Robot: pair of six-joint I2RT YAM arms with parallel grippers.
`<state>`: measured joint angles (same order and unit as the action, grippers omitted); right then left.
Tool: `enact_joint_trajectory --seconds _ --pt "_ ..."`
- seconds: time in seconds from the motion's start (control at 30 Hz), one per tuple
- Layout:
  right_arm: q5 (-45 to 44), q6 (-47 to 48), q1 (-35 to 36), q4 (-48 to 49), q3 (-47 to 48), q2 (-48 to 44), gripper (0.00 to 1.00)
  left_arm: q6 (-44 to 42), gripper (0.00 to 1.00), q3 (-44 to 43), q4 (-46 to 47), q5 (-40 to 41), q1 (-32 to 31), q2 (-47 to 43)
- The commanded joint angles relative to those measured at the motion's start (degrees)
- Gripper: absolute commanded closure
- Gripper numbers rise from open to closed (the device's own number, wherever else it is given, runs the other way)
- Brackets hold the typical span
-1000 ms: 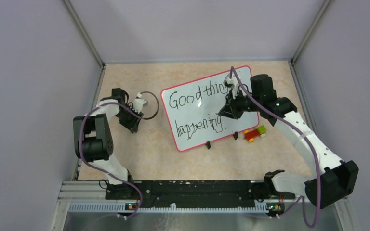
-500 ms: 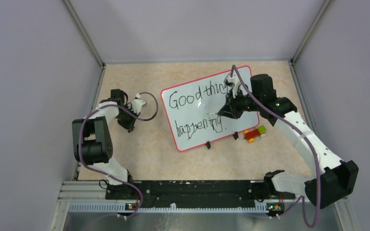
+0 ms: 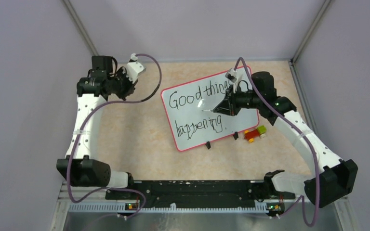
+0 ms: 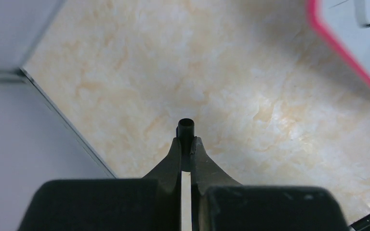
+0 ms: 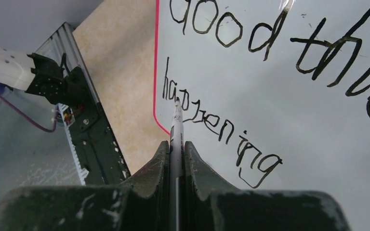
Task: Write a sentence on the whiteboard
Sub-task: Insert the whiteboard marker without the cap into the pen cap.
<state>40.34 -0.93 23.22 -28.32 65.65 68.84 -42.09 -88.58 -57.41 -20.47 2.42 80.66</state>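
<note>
The whiteboard [image 3: 195, 140], white with a red frame, lies on the tan tabletop. The sentence [image 3: 185, 100] reads "Good things" above "happening" in black. My right gripper [image 3: 223, 107] is shut on a marker [image 5: 176, 126] and holds it over the board's right half, between the two lines. In the right wrist view the marker's tip points toward "happening" [image 5: 212, 126], and I cannot tell whether it touches. My left gripper [image 3: 129, 84] is raised at the back left, away from the board. It is shut on a small black marker cap [image 4: 186, 129]; the board's red corner [image 4: 339, 48] shows beyond.
A cluster of red, yellow and green blocks [image 3: 254, 133] lies just off the board's near right edge, beside its two black feet [image 3: 208, 144]. Grey walls enclose the table on three sides. The black base rail [image 3: 188, 190] runs along the near edge.
My left arm has swung up and away from beside the board's left edge to the back left corner. My right gripper has shifted slightly with the marker.
</note>
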Motion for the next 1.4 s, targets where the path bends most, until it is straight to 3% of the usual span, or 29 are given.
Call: enact_joint_trajectory --seconds 0.0,0.2,0.3,0.47,0.63,0.9,1.37 --pt "5.3 -6.4 -0.9 5.3 1.8 0.5 1.0 0.3 1.0 -9.4 -8.4 -1.6 -9.2 -1.6" --pt "11.5 -12.3 -1.1 9.2 0.2 0.8 1.0 0.8 1.0 -23.8 -20.5 1.8 -27.9 4.8" --pt "14.3 -13.8 -1.2 10.4 -1.2 0.6 1.0 2.2 1.0 -23.5 -22.6 6.1 -37.4 6.1" --pt "19.3 -15.9 -1.4 12.5 -5.4 -0.8 1.0 4.5 1.0 -17.6 -19.5 10.7 -45.2 5.7" --pt "21.9 -22.9 -1.6 21.3 -10.5 -0.8 1.0 6.6 1.0 -14.7 -17.3 11.7 -48.8 5.8" --pt "24.2 -37.0 -1.6 37.9 -15.2 0.6 1.0 8.5 1.0 -13.6 -16.3 11.6 -49.1 7.4" --pt "22.5 -36.5 0.5 35.6 -12.6 2.1 1.0 8.5 1.0 -16.0 -17.0 7.6 -49.8 8.0"
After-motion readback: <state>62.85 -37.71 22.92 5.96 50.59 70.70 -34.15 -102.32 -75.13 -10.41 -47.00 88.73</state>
